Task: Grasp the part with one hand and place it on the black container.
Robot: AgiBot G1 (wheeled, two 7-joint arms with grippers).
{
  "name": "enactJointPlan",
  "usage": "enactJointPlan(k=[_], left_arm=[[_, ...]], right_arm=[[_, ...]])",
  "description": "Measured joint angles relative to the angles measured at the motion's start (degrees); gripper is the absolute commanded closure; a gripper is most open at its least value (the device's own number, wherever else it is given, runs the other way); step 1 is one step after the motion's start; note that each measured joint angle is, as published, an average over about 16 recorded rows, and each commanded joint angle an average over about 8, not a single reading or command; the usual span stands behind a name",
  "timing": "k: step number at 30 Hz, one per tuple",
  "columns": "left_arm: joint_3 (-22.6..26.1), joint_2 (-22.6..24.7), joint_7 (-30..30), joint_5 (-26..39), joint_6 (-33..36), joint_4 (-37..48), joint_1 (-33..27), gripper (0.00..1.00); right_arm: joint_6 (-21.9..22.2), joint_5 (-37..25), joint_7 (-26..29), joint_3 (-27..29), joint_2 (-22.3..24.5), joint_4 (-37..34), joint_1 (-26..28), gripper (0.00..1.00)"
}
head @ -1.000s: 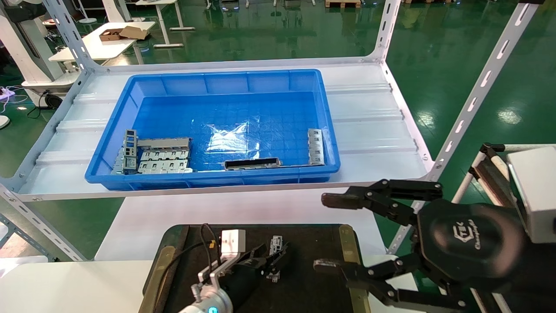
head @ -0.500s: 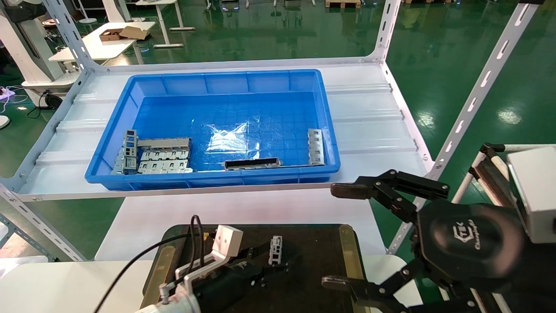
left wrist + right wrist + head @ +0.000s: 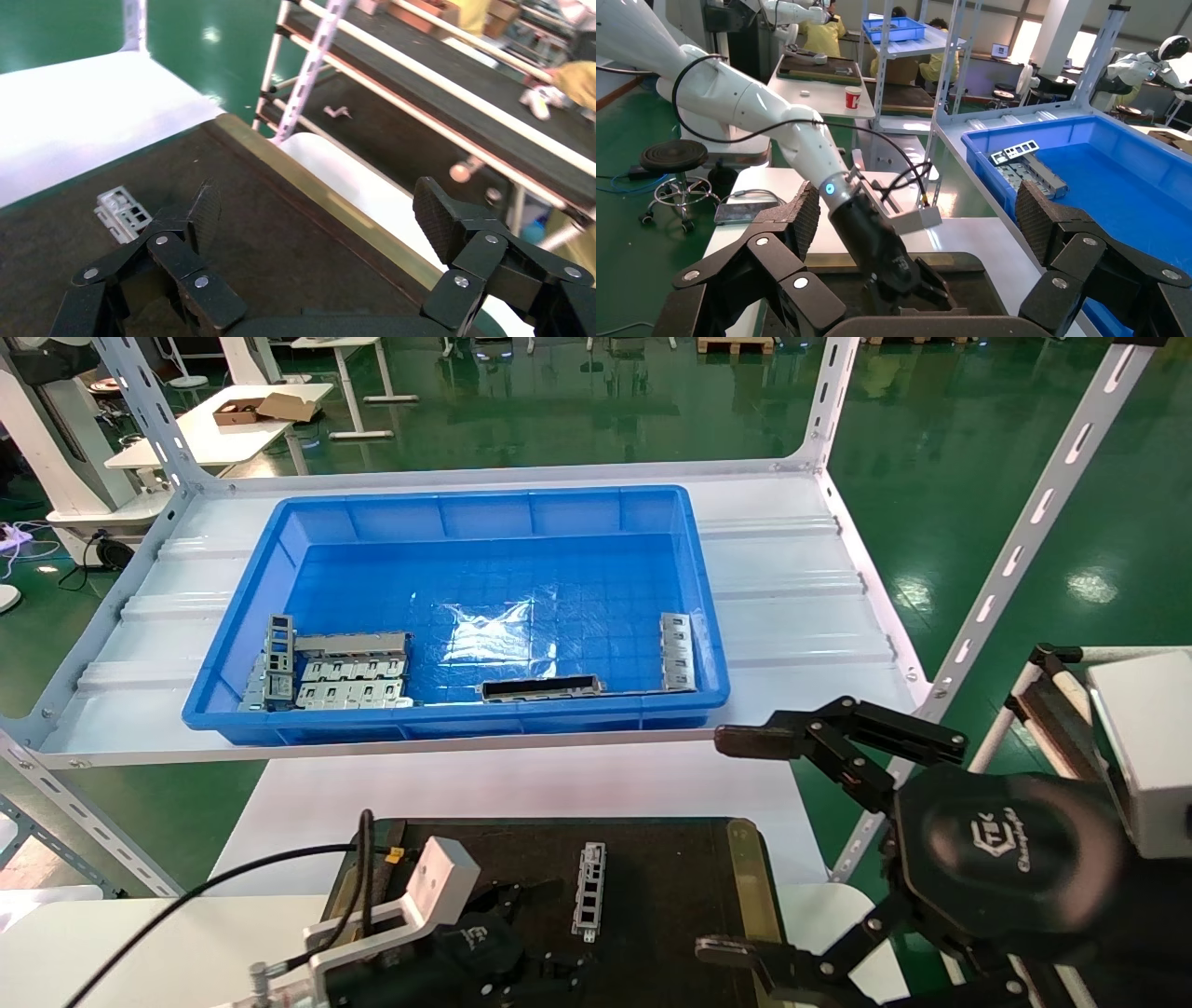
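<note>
The part (image 3: pixel 589 889), a small silver-grey bar with rectangular cut-outs, lies free on the black container (image 3: pixel 670 868), a flat tray with brass-yellow side strips. My left gripper (image 3: pixel 545 933) is open and empty, well above the tray just beside the part and nearer to me. In the left wrist view the part (image 3: pixel 121 208) lies beyond one finger (image 3: pixel 204 210), and the tray's brass strip (image 3: pixel 330 203) runs between the open jaws. My right gripper (image 3: pixel 728 845) is open and empty, hovering at the tray's right edge.
A deep blue bin (image 3: pixel 466 514) stands on the white shelf behind the tray. It holds grey multi-tab plates (image 3: pixel 349 680), a dark-faced long bar (image 3: pixel 540 687) and another small part (image 3: pixel 677 649). Slanted rack uprights (image 3: pixel 1015 551) stand to the right.
My left gripper has let go of the part and drawn back toward me and to the left. The part now lies flat on the black tray. The right gripper shifted slightly.
</note>
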Motion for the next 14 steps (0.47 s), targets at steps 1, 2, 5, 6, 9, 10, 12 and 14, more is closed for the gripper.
enactJointPlan(k=[1,2,5,6,9,10,12,14], left_arm=[[-0.3,-0.46,0.42,-0.32,1.06,0.02,-0.07,0.0],[-0.58,-0.91,0.79,-0.65,2.06,0.02,-0.13,0.0],[-1.31,-2.24,1.59,-1.53,4.62,-0.16,-0.3,0.0],[-1.52,-2.66,1.74,-1.81,5.3,-0.29,-0.35,0.0],[-1.95,-3.49,2.02,-2.39,6.63,-0.56,-0.42,0.0],[-2.06,-3.71,2.07,-2.55,6.94,-0.64,-0.43,0.0],[-2.27,-4.13,2.06,-2.88,7.45,-0.82,-0.42,0.0],[-2.44,-4.56,2.0,-3.14,7.86,-1.07,-0.41,0.0]], right_arm=[[0.0,0.0,0.0,0.0,0.0,0.0,0.0,0.0],[0.0,0.0,0.0,0.0,0.0,0.0,0.0,0.0],[0.0,0.01,0.0,-0.01,0.0,0.0,0.0,0.0],[0.0,0.01,-0.01,-0.01,0.0,0.0,0.0,0.0],[0.01,0.01,-0.01,-0.01,0.01,0.0,0.0,0.0],[0.01,0.01,-0.01,-0.02,0.01,0.0,0.0,0.0],[0.01,0.01,-0.01,-0.02,0.01,0.0,0.0,0.0],[0.01,0.01,-0.01,-0.02,0.01,0.0,0.0,0.0]])
